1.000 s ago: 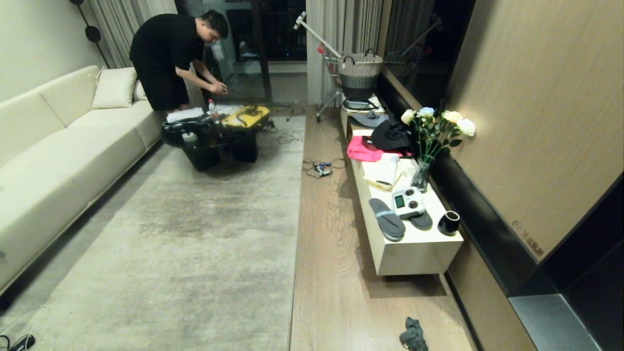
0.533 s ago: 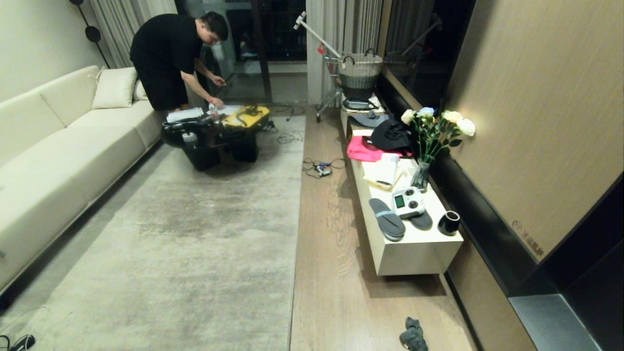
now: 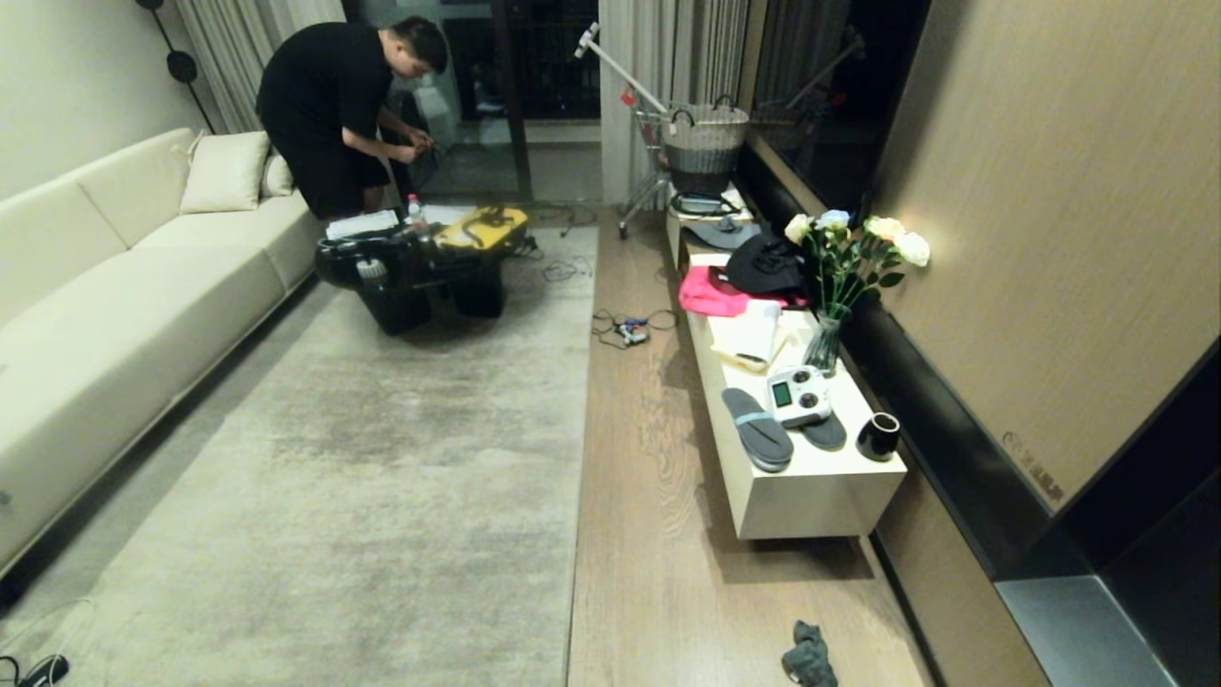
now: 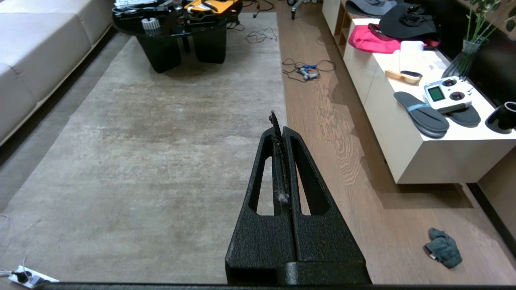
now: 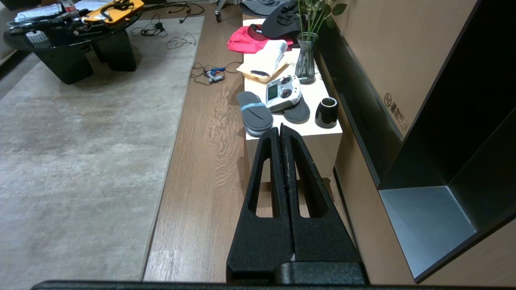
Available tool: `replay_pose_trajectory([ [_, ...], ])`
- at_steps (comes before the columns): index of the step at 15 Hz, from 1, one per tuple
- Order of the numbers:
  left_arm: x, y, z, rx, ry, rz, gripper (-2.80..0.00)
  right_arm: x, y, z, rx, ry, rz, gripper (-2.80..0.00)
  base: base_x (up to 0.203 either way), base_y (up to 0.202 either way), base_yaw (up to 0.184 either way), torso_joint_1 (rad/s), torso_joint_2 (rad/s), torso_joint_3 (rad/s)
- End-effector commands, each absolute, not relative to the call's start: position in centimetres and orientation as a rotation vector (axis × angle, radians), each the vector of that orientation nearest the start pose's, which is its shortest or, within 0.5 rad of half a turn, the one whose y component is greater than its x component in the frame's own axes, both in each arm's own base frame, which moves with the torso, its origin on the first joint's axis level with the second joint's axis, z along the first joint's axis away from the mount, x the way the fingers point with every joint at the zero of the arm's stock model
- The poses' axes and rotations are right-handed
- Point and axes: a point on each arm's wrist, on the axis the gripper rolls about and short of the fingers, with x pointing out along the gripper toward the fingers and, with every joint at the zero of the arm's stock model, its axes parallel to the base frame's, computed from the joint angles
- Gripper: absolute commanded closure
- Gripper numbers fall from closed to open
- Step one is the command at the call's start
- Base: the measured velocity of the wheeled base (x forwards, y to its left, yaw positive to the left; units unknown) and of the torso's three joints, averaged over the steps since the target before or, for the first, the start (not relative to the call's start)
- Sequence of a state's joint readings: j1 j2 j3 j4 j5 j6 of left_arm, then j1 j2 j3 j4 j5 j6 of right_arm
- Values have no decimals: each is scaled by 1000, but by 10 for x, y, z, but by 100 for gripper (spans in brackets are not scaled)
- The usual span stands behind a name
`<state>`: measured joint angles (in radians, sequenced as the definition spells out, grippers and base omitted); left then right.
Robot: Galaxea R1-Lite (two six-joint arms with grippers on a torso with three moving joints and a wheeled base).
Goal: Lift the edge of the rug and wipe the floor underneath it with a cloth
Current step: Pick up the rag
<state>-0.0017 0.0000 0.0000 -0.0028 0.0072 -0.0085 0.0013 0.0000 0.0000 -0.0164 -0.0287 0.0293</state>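
From left to right, we have the very large pale grey-beige mottled short-pile rug (image 3: 382, 477) filling the left and middle of the room, its straight right-hand rug edge (image 3: 580, 458) running away from us along the light brown wood-grain plank floor (image 3: 649, 534), long axis pointing up the room. The black left pincer (image 4: 278, 121) hangs above that border with its fingers pressed together, holding nothing, so we judge the left arm nearer for lifting the edge. Next, the small dark grey-teal fuzzy cloth (image 3: 809, 655) lies crumpled on the floor near us, well apart from the rug edge, just short of the low white counter (image 3: 811, 496) that carries grey slippers (image 3: 758, 429) and a white remote controller (image 3: 799, 396). In the left wrist view the cloth (image 4: 443, 247) sits off to the right of the left pincer and lower down. The black right pincer (image 5: 280, 129) is also pressed together and empty, aimed at the counter end; we judge it the nearer one for the cloth, which lies below and close in. Neither arm shows in the head view. The cloth is out of the right wrist view, its lower end is cut by the head view's border, and the rug's near corner is outside every picture. A person in black (image 3: 334, 114) bends over the black glossy table (image 3: 420, 262) far off.
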Motion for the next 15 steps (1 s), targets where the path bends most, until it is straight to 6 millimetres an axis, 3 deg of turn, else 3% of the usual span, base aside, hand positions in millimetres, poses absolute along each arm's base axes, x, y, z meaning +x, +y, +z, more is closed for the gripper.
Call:
replay_pose_trajectory([
  [1,-23,0,76,-9,-2,6,0,-23,-1,77,31,-17,-27,0,0,0,0,0,0,0],
  [11,-23,0,76,-9,-2,6,0,-23,-1,77,35,-17,-29,0,0,0,0,0,0,0],
  [15,-23,0,76,-9,-2,6,0,-23,-1,78,91,-22,-44,0,0,0,0,-129,286,166],
])
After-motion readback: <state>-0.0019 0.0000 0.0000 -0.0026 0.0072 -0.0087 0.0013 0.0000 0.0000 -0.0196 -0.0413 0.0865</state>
